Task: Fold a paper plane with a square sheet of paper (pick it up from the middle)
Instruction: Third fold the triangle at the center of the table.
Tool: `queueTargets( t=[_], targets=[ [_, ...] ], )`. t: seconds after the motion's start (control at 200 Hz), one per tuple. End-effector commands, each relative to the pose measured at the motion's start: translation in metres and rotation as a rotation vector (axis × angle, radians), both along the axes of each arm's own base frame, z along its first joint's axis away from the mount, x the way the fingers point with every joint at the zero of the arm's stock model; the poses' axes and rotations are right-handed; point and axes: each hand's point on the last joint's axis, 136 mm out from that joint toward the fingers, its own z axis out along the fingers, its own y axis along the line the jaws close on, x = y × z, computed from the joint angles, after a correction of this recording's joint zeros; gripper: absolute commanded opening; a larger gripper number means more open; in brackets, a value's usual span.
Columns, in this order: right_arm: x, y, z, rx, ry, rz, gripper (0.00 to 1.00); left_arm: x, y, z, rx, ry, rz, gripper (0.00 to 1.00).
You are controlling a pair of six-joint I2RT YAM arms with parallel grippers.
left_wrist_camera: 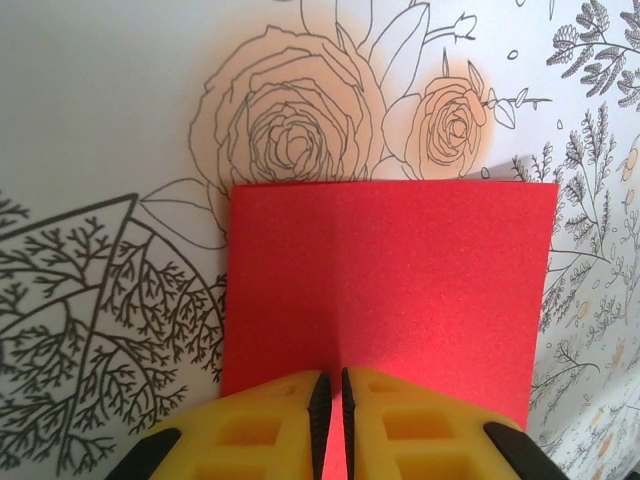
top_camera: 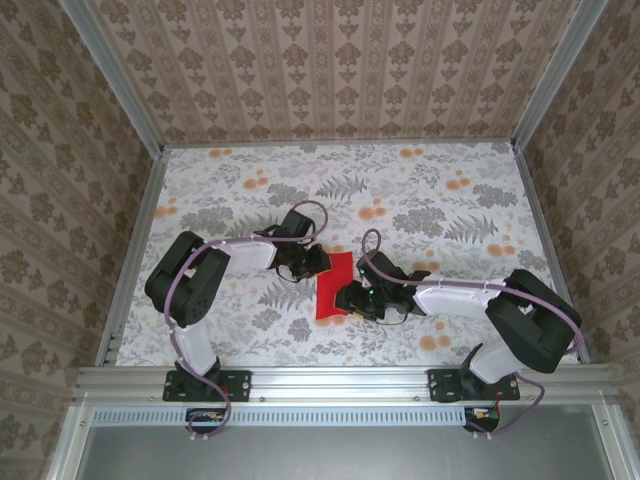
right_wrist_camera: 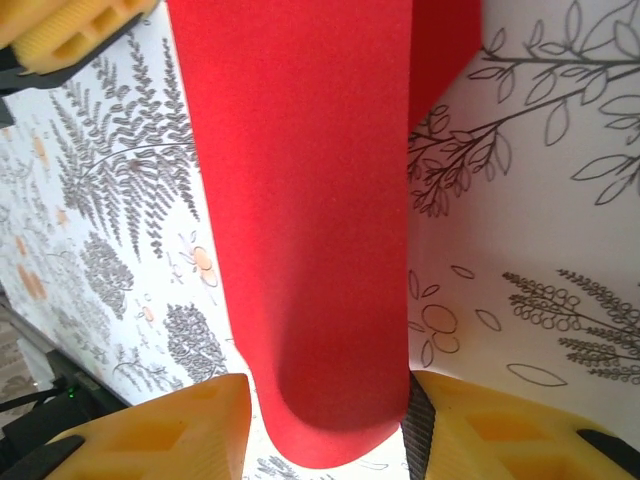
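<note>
Red paper (top_camera: 332,285) pressed down under L gripper (left_wrist_camera: 332,385), curled betw. R gripper (right_wrist_camera: 330,400)

L arm (top_camera: 240,252) & R arm (top_camera: 460,297) box in red sheet (top_camera: 333,285); far table (top_camera: 400,180) open.

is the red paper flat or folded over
Folded over, not yet creased: the square sheet of paper curls in a rounded bend between the jaws of the right gripper.

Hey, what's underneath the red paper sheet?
The flower-printed table cover lies under the red paper; its print runs out from the edges. Whatever sits directly beneath is covered.
</note>
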Motion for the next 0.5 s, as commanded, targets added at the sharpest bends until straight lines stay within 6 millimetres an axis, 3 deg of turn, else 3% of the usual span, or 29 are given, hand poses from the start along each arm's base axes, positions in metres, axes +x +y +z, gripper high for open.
queueTargets(
  t=[0.0, 0.265, 0.49],
  targets=[
    [-0.002, 0.006, 0.011, 0.071, -0.004, -0.011, 0.45, -0.022, 0.043, -0.04, 0.176, 0.112, 0.064, 0.16],
    [-0.002, 0.014, 0.016, 0.14, -0.017, -0.008, 0.47, -0.023, 0.045, -0.042, 0.177, 0.114, 0.068, 0.16],
    [0.005, 0.0, 0.001, 0.051, -0.034, -0.033, 0.48, -0.023, 0.052, -0.042, 0.179, 0.112, 0.084, 0.16]
  ],
)
